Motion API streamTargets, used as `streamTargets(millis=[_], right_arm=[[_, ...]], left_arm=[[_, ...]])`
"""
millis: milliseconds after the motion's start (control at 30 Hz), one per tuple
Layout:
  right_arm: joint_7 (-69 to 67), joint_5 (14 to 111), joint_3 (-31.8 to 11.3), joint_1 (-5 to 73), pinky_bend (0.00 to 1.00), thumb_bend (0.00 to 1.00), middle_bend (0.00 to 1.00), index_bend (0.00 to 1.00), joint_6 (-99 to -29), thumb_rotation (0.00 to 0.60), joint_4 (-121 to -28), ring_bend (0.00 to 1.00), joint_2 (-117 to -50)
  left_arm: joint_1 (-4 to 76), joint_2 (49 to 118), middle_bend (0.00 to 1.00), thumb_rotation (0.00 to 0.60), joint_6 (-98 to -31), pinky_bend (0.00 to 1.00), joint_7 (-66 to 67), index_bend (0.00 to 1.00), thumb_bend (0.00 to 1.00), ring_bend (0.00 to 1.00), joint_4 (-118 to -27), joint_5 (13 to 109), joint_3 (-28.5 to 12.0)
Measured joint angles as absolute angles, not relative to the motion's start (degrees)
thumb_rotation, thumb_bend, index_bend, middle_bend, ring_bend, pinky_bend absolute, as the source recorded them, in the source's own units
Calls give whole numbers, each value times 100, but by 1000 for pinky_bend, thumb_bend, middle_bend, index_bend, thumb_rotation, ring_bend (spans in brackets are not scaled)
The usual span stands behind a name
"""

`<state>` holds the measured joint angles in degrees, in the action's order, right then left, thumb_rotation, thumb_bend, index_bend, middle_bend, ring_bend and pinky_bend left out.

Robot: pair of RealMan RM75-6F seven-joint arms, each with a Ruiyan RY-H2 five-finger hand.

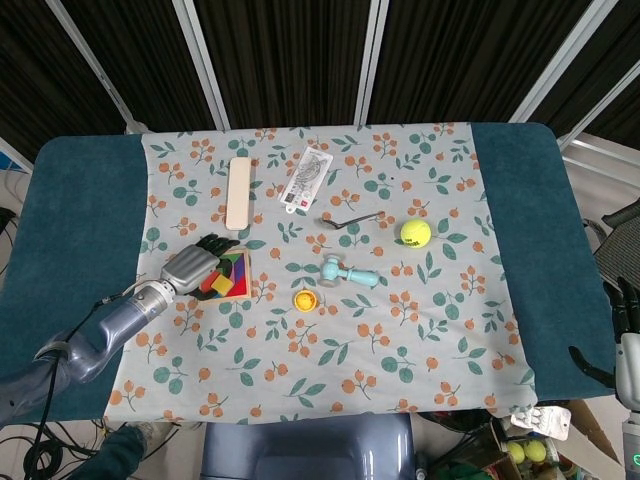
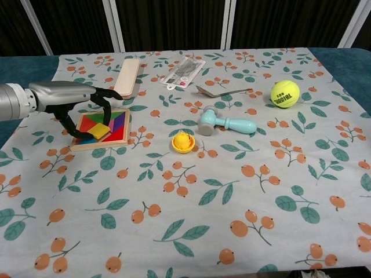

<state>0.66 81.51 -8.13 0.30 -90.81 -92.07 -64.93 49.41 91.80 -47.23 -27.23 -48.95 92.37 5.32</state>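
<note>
At the table's left, your left hand [image 2: 72, 99] arched over the puzzle tray [image 2: 102, 130], fingers curled apart, holding the yellow piece, wooden slat [image 2: 127, 77] just beyond, open cloth nearer you, right hand [image 1: 622, 335] off the right edge, fingers spread.

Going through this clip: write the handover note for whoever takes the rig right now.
Left hand: fingers curled down over the tangram puzzle tray, tips at or just above the pieces; it grips one. A yellow piece is held tilted between thumb and fingers, above the others.
Right hand: off the table's right edge, fingers apart, holding nothing.
Done: coloured pieces fill most of the tray.
Left: the yellow piece is not seated flat.
Nearby, untouched: wooden slat, toy hammer, yellow cup, tennis ball.
</note>
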Motion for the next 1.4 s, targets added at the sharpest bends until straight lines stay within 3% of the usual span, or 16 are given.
streamTargets(millis=[833,1400], right_arm=[[75,8123,-819,29,235,108,0,0,-9064,600,-9231,43,-6490],[74,8111,-832,26,235,110,0,0,-9074,600,-9236,43,-6490]], left_arm=[[4974,9206,37,600,-4647,0,-2709,481,359,0,-4881,9250,562],[5008,9140,36,600,-4665,0,-2656,387,359,0,-4983,9316,606]])
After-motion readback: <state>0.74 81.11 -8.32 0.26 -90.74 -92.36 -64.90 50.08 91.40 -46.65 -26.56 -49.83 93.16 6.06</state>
